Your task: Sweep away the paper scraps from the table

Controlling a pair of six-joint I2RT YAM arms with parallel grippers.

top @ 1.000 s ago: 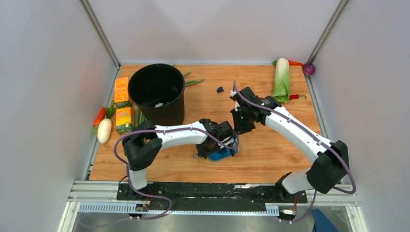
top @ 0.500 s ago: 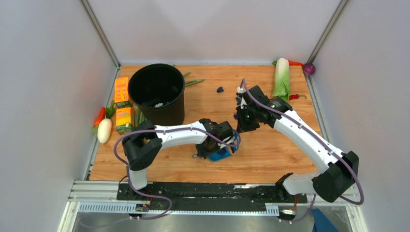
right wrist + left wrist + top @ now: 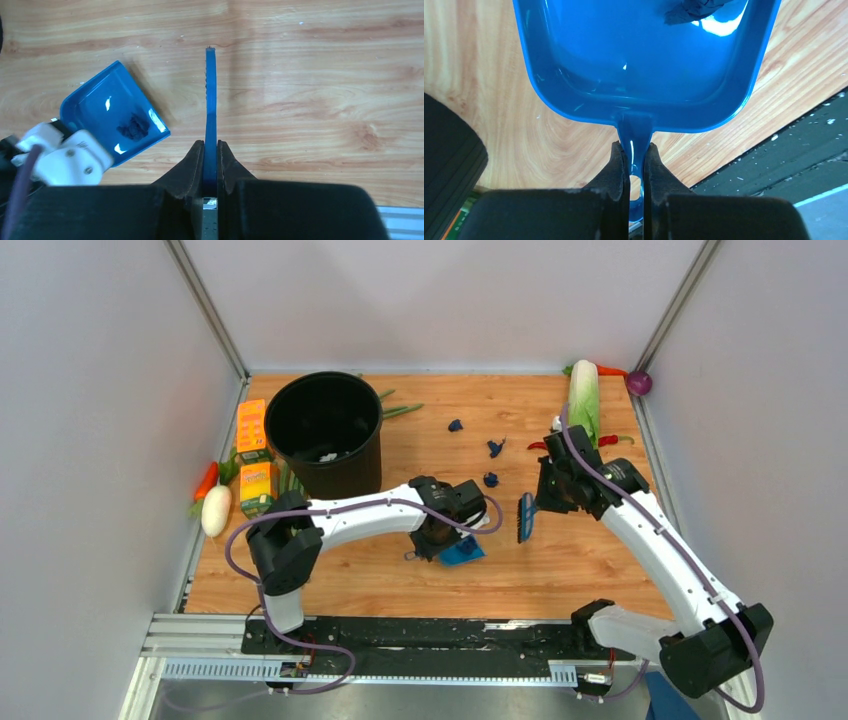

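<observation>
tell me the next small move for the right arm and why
Probably carry the blue hand brush in the right gripper beyond the nearest dark navy crumpled paper scrap; three scraps lie loose, and the blue plastic dustpan in the left gripper holds only one.

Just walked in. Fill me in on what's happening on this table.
It's a sweeping job. The left pincer is shut on the handle of a blue plastic dustpan, which already has one dark navy crumpled paper scrap inside. The right pincer grips a blue hand brush beside the pan. Three more navy scraps lie loose farther out on the orange-brown wooden table.
</observation>
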